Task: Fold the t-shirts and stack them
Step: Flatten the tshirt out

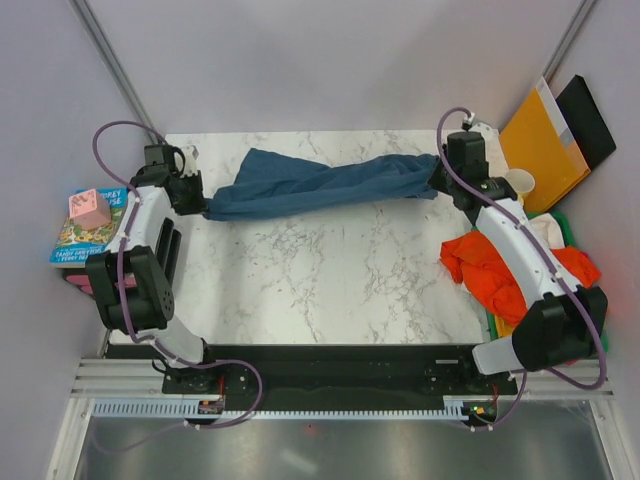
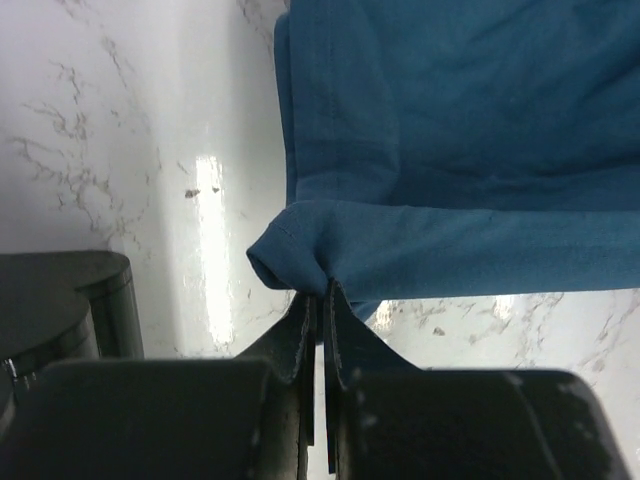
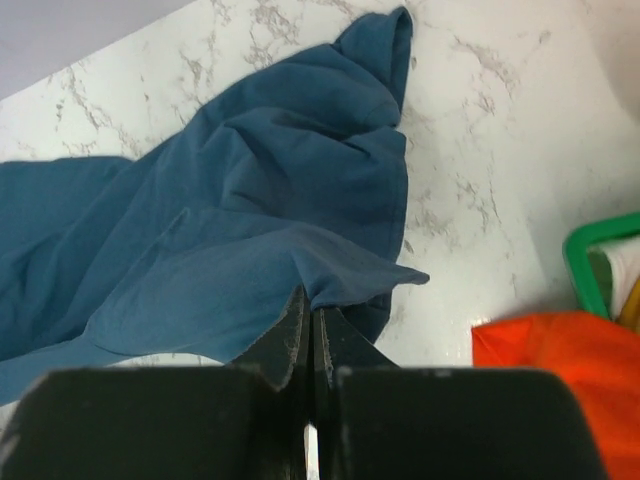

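A dark teal-blue t-shirt stretches across the far part of the marble table between both arms. My left gripper is shut on its left end; in the left wrist view the hem is pinched at the fingertips of the gripper. At the other end my right gripper is shut on the shirt's right edge, where the cloth bunches at the gripper. An orange t-shirt lies crumpled by the right arm, also seen as an orange patch.
A green-rimmed basket with more clothes sits at the table's right edge, its rim in the right wrist view. An orange envelope, a black folder and a mug lie beyond. Books and a pink cube sit left.
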You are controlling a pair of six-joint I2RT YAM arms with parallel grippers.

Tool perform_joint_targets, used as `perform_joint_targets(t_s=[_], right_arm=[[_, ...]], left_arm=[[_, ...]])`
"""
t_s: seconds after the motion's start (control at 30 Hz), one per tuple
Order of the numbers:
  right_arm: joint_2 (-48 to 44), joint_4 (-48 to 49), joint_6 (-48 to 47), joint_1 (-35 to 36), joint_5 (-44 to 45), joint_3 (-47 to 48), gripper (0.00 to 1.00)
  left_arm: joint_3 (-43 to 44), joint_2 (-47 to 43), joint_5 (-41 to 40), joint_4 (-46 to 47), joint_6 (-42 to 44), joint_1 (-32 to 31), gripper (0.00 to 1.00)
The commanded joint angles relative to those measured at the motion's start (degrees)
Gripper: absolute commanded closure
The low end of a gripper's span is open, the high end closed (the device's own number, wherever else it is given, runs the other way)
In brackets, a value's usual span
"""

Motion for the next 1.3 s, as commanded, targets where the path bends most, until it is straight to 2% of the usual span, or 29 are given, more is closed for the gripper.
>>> perform_joint_targets(t_s=[0.0, 0.27, 0.33, 0.37, 0.4, 0.47, 0.5, 0.53, 0.6, 0.77, 1.0, 1.1, 1.27], right_arm=[[-7.0, 0.0, 2.9, 0.1, 1.1, -10.4, 1.00], [-12.6, -1.0, 6.5, 0.2, -0.4, -22.2, 1.00], [-12.8, -1.4, 6.5, 0.2, -0.4, -23.0, 0.96], [-12.9, -1.5, 6.5, 0.2, -0.4, -23.1, 0.91], [-13.3, -1.4, 6.3, 0.2, -0.6, -23.2, 0.75], [-13.4, -1.5, 5.5, 0.1, -0.3, -22.6, 0.58], [-13.3, -1.5, 5.2, 0.2, -0.1, -22.1, 0.49], [-13.1, -1.6, 4.5, 0.2, -0.1, -20.9, 0.44], [-12.0, -2.0, 2.8, 0.2, 0.6, -18.5, 0.42], [-8.2, -3.2, 1.9, 0.1, 1.5, -16.3, 0.43], [-2.5, -6.1, 5.4, 0.2, -1.0, -20.5, 0.46], [-2.8, -2.8, 6.2, 1.1, -4.7, -23.9, 0.46], [-2.3, -0.7, 6.1, 5.5, -2.2, -25.6, 0.48]], left_arm=[[-5.7, -4.7, 0.7, 1.5, 5.9, 0.3, 0.98], [-11.4, -3.4, 0.6, -0.2, 9.0, 0.3, 0.98], [-11.6, -2.7, 0.9, -0.8, 9.3, 0.3, 0.96], [-11.6, -2.7, 0.9, -0.9, 9.3, 0.3, 0.93], [-11.6, -2.7, 1.1, -1.0, 9.4, 0.3, 0.82], [-11.7, -3.1, 2.1, -1.1, 9.4, 0.3, 0.66], [-11.5, -3.2, 2.4, -1.1, 9.3, 0.3, 0.46], [-11.4, -3.8, 3.3, -1.0, 9.2, 0.3, 0.39], [-10.4, -4.1, 4.7, -1.0, 8.6, 0.3, 0.32], [-7.7, -2.6, 6.2, -1.1, 6.7, 0.3, 0.30], [-7.1, -0.1, 7.2, -1.1, 5.5, 0.3, 0.37], [-7.5, 0.4, 7.1, -1.0, 5.4, 0.3, 0.38], [-8.0, 0.6, 6.8, -0.8, 5.4, 0.3, 0.38]])
